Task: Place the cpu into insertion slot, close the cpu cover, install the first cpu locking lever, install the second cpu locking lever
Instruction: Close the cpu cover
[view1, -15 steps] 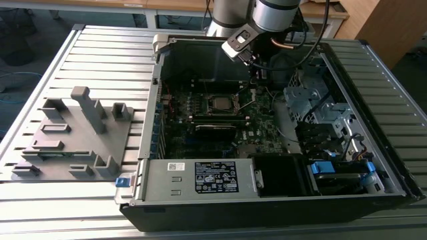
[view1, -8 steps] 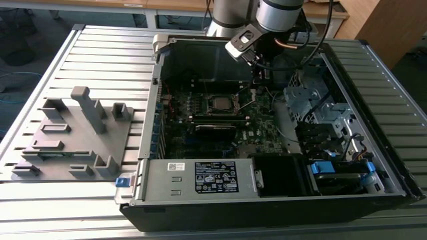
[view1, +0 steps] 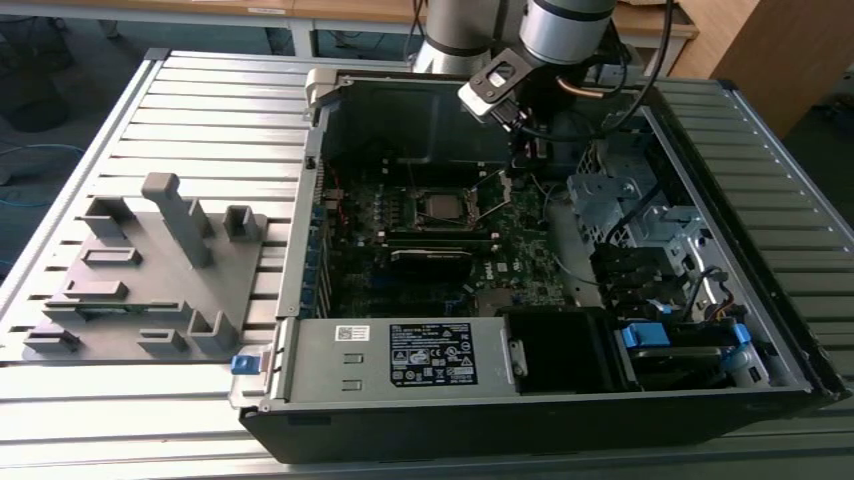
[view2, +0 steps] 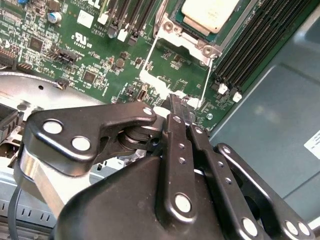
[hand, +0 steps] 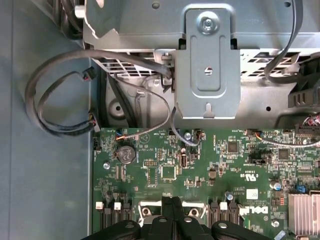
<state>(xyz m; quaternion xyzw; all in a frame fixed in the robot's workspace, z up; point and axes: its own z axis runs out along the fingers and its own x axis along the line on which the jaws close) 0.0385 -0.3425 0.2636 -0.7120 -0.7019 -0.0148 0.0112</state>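
Observation:
The cpu lies silver top up in the insertion slot on the green motherboard. The cpu cover, a silver frame, stands open beside it. The cover's two thin sides run from the socket's corners toward my fingertips. In the exterior view one side slants up off the board. My gripper is shut, its two black fingers pressed together with nothing visibly between them. It hovers over the board just beside the socket, at the far edge of the open cover. The gripper hangs on the exterior view's right of the socket, and its tips show in the first wrist view.
The open computer case lies on a slatted table. A grey fixture plate sits on the exterior view's left. A drive cage, a metal bracket, looped cables and memory slots crowd the board's edges.

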